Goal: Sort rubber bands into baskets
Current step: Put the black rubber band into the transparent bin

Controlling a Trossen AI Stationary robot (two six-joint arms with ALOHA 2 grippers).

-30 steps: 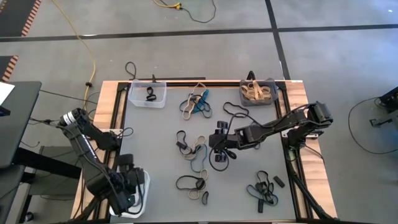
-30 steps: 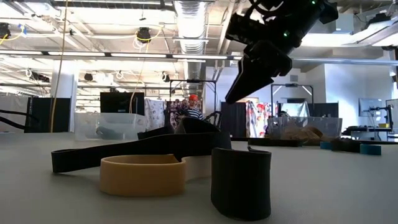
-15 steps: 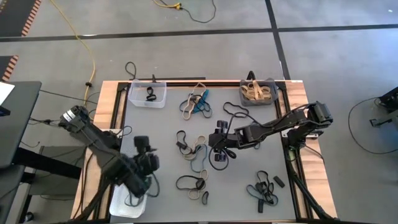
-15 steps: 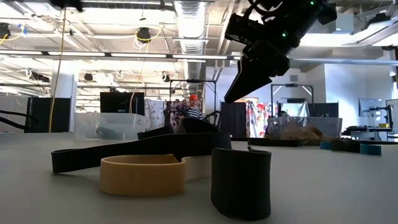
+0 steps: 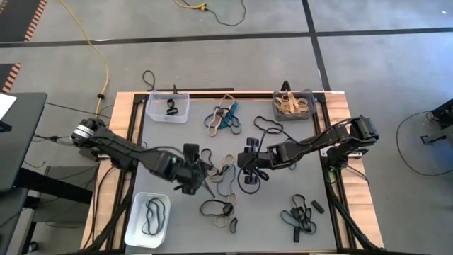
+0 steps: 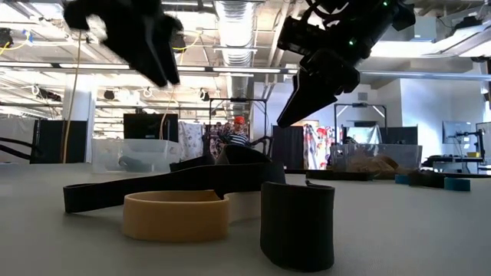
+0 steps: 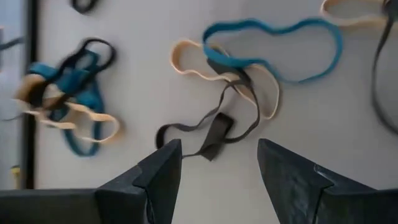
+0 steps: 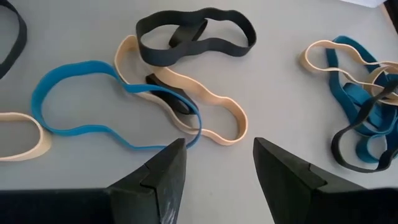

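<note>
Left tool (image 5: 200,176): over table (image 5: 283,227) centre, fingers apart, nothing held. Right tool (image 5: 249,168): just beside centre cluster, fingers apart, empty. Rubber bands (image 5: 223,173): loose clusters across table; blue ones in white basket (image 5: 136,212), black ones in clear basket (image 5: 168,106), tan ones in grey basket (image 5: 294,104).

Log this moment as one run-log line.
left gripper: open, empty, over centre band cluster | right gripper: open, empty, beside same cluster | white basket: blue bands inside
</note>
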